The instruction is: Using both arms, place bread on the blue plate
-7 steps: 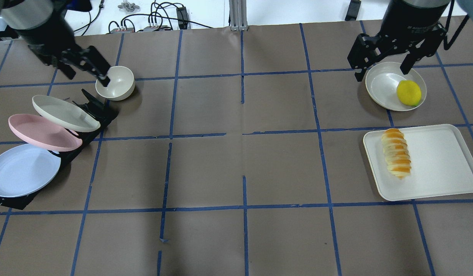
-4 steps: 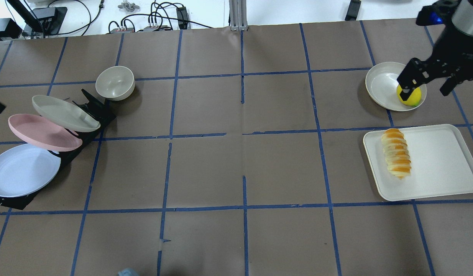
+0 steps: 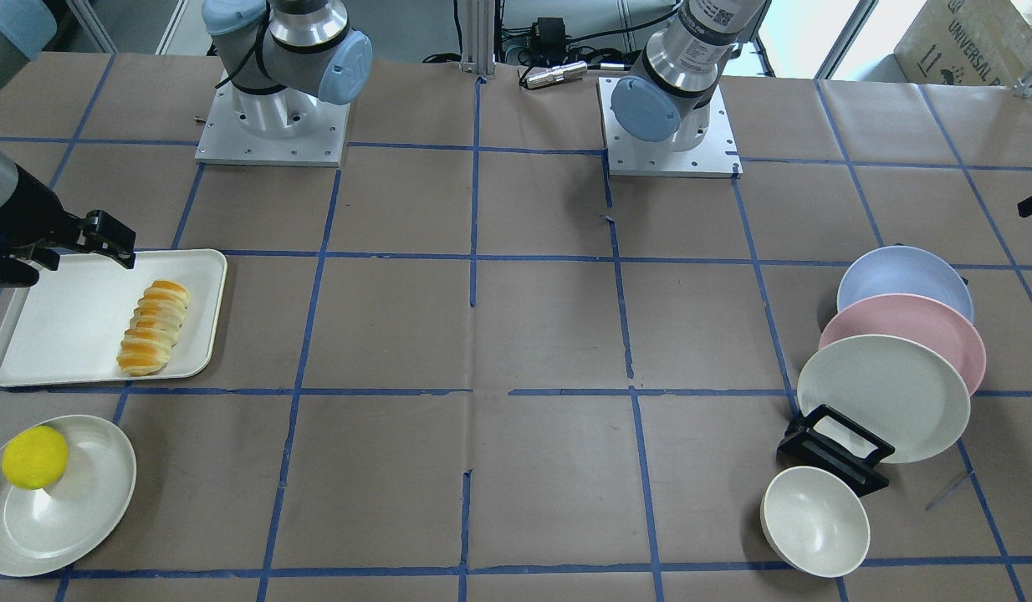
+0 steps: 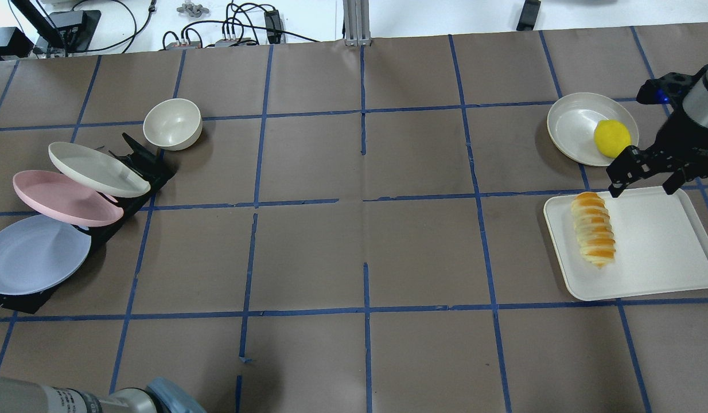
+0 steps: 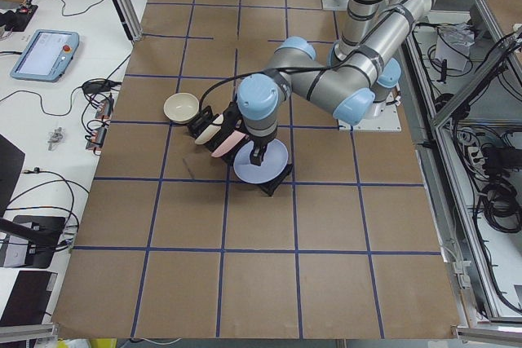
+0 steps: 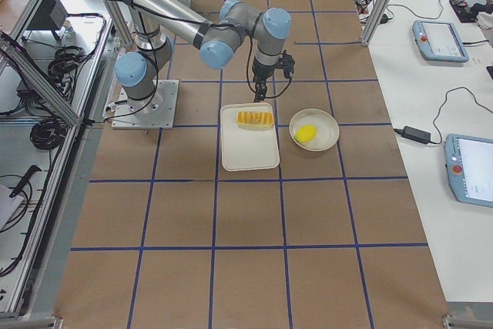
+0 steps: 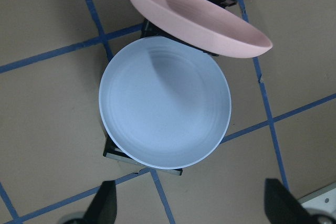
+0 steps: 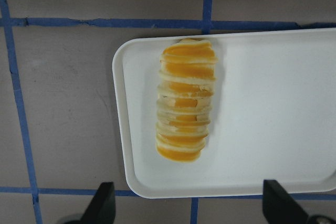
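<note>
The bread [image 4: 594,236] lies flat on the left part of a white tray [image 4: 664,246] at the right side of the counter [image 4: 354,241], its length running from near to far; nothing touches it. The right pincer [image 4: 644,182] hangs over the far edge of that tray, just right of the bread's far end and apart from it; its jaws are spread wide with nothing between them; in the right wrist view both fingertips [image 8: 103,203] sit at the bottom corners, the whole loaf lying clear of them.

The blue plate [image 4: 35,253] is at the far left of the counter, leaning in a black rack [image 4: 142,166] as the nearest of three plates; a pink plate [image 4: 64,198] overlaps its far rim, and a cream plate [image 4: 96,169] leans beyond that; a cream bowl [image 4: 172,123] stands on the counter just past the rack's far end. The left pincer [image 5: 259,152] hovers above the blue plate; the left wrist view shows its fingertips [image 7: 105,203] wide apart and holding nothing, the plate filling the middle of that view and clear of both tips.

Beyond the tray, at the far right, a shallow cream dish [image 4: 572,123] holds a yellow ball [image 4: 612,139] against its right side; bread and blue plate are well apart, at opposite ends of the counter.
</note>
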You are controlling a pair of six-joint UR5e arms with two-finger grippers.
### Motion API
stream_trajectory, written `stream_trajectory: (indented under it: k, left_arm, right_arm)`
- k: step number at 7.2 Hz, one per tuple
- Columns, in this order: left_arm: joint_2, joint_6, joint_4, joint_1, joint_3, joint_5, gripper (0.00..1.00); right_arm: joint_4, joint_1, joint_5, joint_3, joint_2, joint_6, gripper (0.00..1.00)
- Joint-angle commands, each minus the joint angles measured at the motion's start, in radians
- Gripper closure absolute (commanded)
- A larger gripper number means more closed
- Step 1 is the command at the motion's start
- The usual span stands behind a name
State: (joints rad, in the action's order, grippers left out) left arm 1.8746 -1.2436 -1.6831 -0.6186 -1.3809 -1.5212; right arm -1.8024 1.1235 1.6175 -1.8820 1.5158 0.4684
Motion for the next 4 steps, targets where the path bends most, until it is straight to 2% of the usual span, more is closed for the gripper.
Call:
stream_trajectory:
  k: [1, 2, 4]
  left_arm:
    - [0.159, 0.006, 0.002, -0.009, 0.092, 0.031, 0.00]
    - [0.190, 0.006, 0.003, -0.013, 0.095, 0.038, 0.00]
    - [0.205, 0.033, 0.002, -0.039, 0.074, 0.052, 0.00]
  right_arm:
    - [-0.087, -0.020, 0.005, -0.043, -0.022, 0.003, 0.01]
    - [-0.109, -0.036, -0.005, -0.061, -0.043, 0.003, 0.01]
    - [-0.245, -0.036, -0.005, -0.133, -0.060, 0.001, 0.01]
